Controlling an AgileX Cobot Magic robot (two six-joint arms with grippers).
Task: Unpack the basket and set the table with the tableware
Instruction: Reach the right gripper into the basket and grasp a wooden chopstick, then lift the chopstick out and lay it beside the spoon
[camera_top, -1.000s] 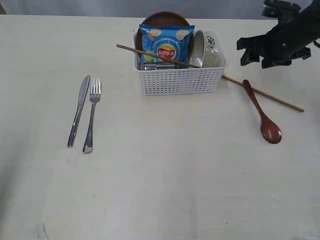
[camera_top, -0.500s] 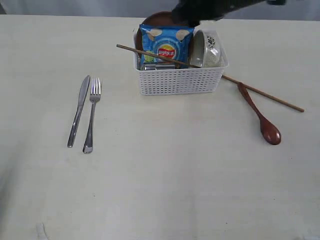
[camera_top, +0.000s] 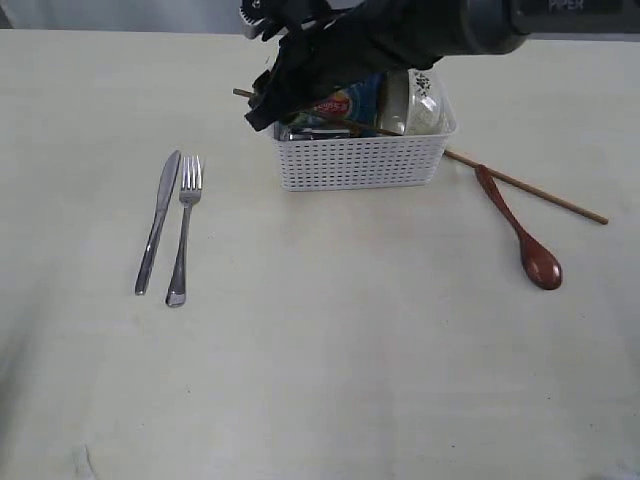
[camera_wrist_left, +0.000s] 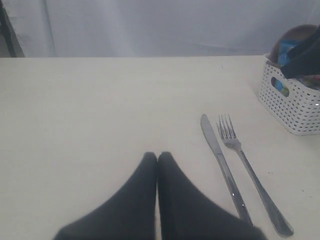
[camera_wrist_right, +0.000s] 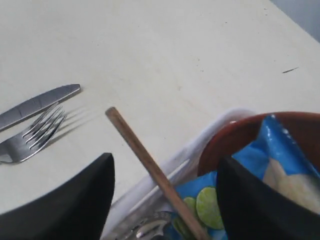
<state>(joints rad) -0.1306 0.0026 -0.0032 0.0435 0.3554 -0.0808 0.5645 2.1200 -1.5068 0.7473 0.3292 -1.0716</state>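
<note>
Wooden chopstick (camera_top: 530, 188) lies slantwise across the white basket (camera_top: 360, 165), its upper-left end jutting past the rim just beside the right gripper (camera_top: 258, 102). From the left wrist, the left gripper (camera_wrist_left: 158, 160) is pressed together, empty. From the right wrist, the right fingers (camera_wrist_right: 75, 200) spread wide, straddling that end without touching it.

White basket (camera_top: 360, 165) on cream table (camera_top: 320, 360); knife (camera_top: 158, 222) beside fork (camera_top: 183, 235)
</note>
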